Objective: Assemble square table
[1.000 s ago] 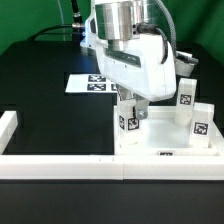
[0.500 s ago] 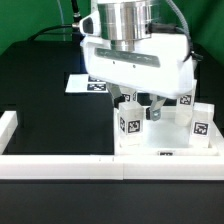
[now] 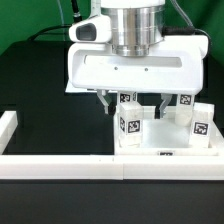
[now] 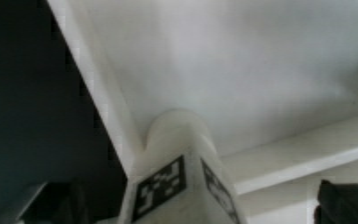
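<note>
The robot's gripper [image 3: 135, 103] hangs released, fingers spread either side of a short white tagged leg [image 3: 130, 124] standing upright on the white plastic square tabletop [image 3: 150, 141].

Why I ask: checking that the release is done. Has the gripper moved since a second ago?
Yes. The gripper has opened, judged against the tabletop; the near leg now stands free between the fingers.

White sq tabletop [image 3: 165, 150] against front wall, tagged legs [image 3: 130, 124] upright on it
</note>
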Controlling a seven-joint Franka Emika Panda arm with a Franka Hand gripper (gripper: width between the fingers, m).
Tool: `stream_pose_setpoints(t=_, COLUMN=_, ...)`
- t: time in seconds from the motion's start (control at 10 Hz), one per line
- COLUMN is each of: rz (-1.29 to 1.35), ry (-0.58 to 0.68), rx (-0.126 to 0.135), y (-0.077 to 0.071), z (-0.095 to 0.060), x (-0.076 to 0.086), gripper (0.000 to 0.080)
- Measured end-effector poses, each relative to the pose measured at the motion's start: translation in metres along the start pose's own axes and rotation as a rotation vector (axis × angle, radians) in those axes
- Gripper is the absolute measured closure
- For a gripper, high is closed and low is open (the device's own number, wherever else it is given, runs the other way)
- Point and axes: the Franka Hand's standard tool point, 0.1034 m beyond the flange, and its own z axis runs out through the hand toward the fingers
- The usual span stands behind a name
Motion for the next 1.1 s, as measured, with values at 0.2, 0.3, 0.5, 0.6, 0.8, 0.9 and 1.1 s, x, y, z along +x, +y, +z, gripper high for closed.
stream_pose_setpoints(t=0.2, rz=-0.171, ry=0.0, rx=-0.013, y=0.0002, z=0.0004, x=0.0004, gripper=0.0151)
stream_pose_setpoints(t=0.3, rz=-0.248, ry=0.001, rx=-0.015, y=0.0006, z=0.0004, x=0.0005, gripper=0.0151)
stream_pose_setpoints(t=0.5, rz=-0.318, ry=0.0, rx=-0.015, y=0.0015, z=0.0009, x=0.0002, gripper=0.0151)
stream_pose_setpoints(t=0.6, rz=-0.318, ry=0.0, rx=-0.015, y=0.0015, z=0.0009, x=0.0002, gripper=0.0246)
stream_pose_setpoints(t=0.8, rz=-0.317, ry=0.0, rx=-0.016, y=0.002, z=0.0009, x=0.0004, gripper=0.0382)
stream_pose_setpoints(t=0.9, rz=-0.315, ry=0.0, rx=-0.018, y=0.004, z=0.0009, x=0.0009, gripper=0.0514)
stream_pose_setpoints(t=1.1, rz=-0.314, ry=0.0, rx=-0.018, y=0.004, z=0.001, x=0.0009, gripper=0.0514)
